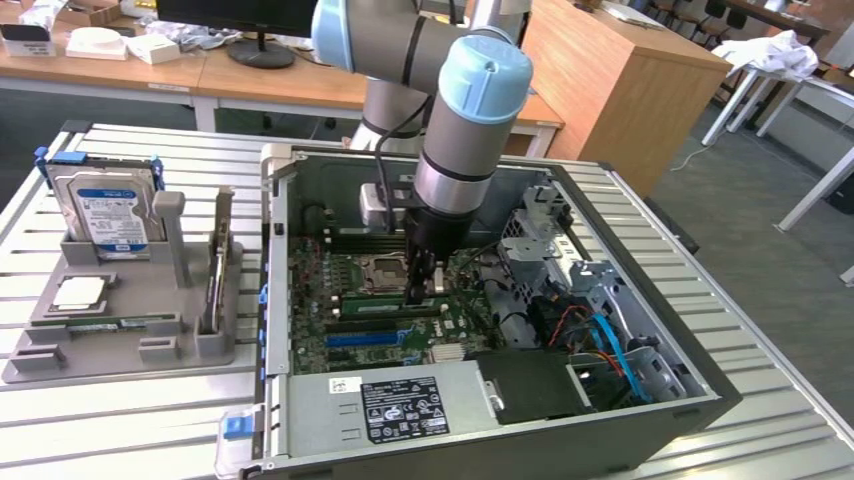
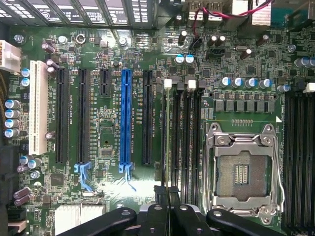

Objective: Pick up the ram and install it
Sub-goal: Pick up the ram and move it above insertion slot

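The tool (image 1: 424,292) was seen low inside an open computer case (image 1: 694,400), which was laid on its side on a slatted metal surface (image 1: 134,420). It hung from the arm (image 1: 467,130), which stood upright over the motherboard (image 1: 320,300).

The tool's fingers were pressed together, and a thin board edge appeared to be pinched between them. This was taken to be the ram (image 1: 380,303). In the exterior view it showed as a long green strip standing on edge at the memory slots, just beside the tool's tip. It lay between the empty processor socket (image 1: 387,268) and a blue slot (image 1: 360,338).

In the wrist view the ram (image 2: 164,147) was seen edge-on as a narrow pale green line running out from between the fingertips (image 2: 155,216). It ran along the memory slot farthest from the socket (image 2: 241,169), on the side toward the blue slot (image 2: 126,115). How deeply it was seated could not be told.

On the exterior view's left, close beside the case, a grey holder (image 1: 120,350) was set on the surface. A hard drive (image 1: 110,215) was stood upright in it, and a square silver chip (image 1: 80,292) was laid flat.
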`<state>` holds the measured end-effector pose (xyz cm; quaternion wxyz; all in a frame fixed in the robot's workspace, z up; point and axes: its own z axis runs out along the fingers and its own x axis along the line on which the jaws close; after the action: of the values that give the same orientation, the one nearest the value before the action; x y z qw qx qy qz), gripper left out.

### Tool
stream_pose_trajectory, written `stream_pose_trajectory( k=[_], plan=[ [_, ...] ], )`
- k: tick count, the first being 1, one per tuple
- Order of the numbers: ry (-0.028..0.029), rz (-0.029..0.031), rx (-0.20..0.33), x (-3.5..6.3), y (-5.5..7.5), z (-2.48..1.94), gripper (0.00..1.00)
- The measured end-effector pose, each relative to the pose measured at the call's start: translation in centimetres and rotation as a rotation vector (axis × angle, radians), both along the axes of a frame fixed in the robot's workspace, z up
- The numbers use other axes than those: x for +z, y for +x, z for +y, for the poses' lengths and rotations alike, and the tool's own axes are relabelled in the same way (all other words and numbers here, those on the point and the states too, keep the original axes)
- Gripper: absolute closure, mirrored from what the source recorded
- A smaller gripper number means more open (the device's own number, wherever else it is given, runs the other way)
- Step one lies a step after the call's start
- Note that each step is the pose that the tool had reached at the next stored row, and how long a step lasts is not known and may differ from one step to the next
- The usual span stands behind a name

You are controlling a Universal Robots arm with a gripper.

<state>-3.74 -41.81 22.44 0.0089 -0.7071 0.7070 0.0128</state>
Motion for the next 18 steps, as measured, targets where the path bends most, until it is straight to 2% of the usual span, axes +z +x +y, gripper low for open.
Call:
stream_pose_trajectory(
  k=[9, 10, 11, 12, 18],
  plan=[
    [0.0003, -0.0002, 0.0, -0.07, 0.0, 0.0, 0.88],
    [0.0003, -0.0001, 0.0, -0.07, 0.0, 0.0, 0.82],
    [0.0002, -0.0002, 0.0, -0.07, 0.0, 0.0, 0.82],
    [0.0002, -0.0001, 0.0, -0.07, 0.0, 0.0, 0.75],
    [0.0001, -0.0001, 0.0, -0.06, 0.0, 0.0, 0.75]
  ],
)
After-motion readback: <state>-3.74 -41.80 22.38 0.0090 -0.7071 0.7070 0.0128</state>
